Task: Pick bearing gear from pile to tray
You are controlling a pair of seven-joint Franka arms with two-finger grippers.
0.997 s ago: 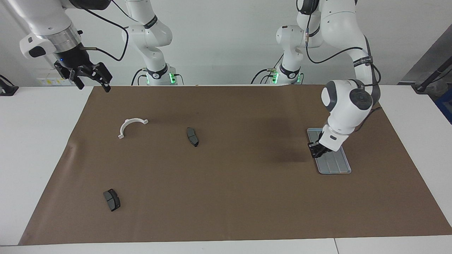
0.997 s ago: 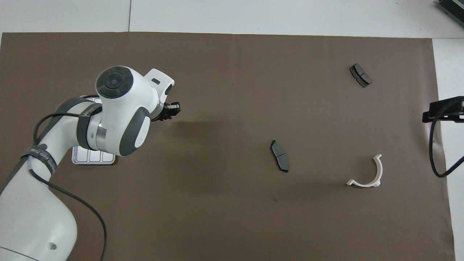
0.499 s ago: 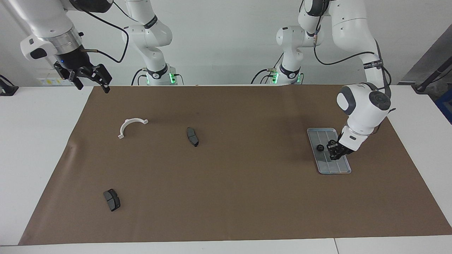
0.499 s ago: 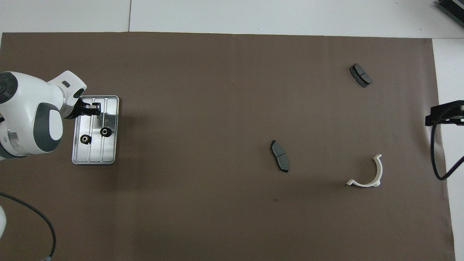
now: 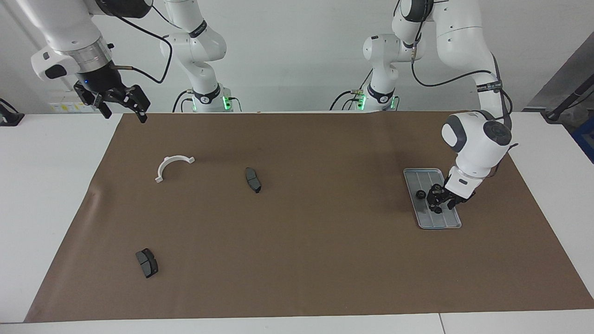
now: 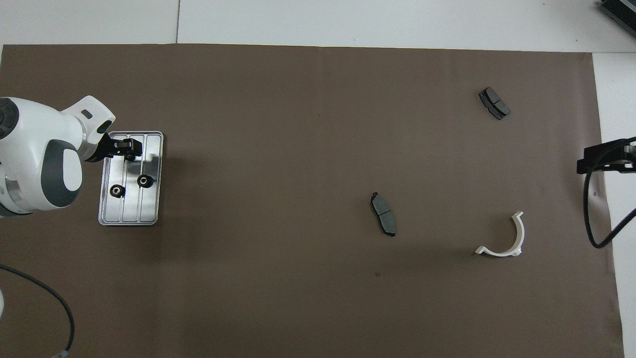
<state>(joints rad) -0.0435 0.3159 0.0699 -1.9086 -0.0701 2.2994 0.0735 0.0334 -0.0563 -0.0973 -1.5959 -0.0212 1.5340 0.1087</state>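
Observation:
The silver tray [image 5: 443, 221] [image 6: 149, 214] lies at the left arm's end of the mat. Two black bearing gears lie on it; one [image 5: 420, 194] [image 6: 144, 180] shows in both views, the other [image 6: 117, 190] only overhead. A third gear [image 5: 437, 209] [image 6: 130, 157] lies just under my left gripper [image 5: 438, 202] [image 6: 128, 149], which is low over the tray and looks open. The pile's white half-ring bracket [image 5: 172, 165] [image 6: 507, 238] and two dark brake pads [image 5: 253, 179] [image 5: 147, 262] lie scattered on the mat. My right gripper [image 5: 125, 116] [image 6: 603, 159] waits open, raised over the mat's edge.
A brown mat [image 5: 297, 241] covers most of the white table. The brake pads also show overhead, one mid-mat [image 6: 383, 214] and one farther from the robots [image 6: 494, 103]. A black cable [image 6: 594, 219] hangs from the right arm.
My left gripper swung from the mat beside the tray to over the tray, then dipped lower. A third gear now shows on the tray under it. The right gripper barely shifted.

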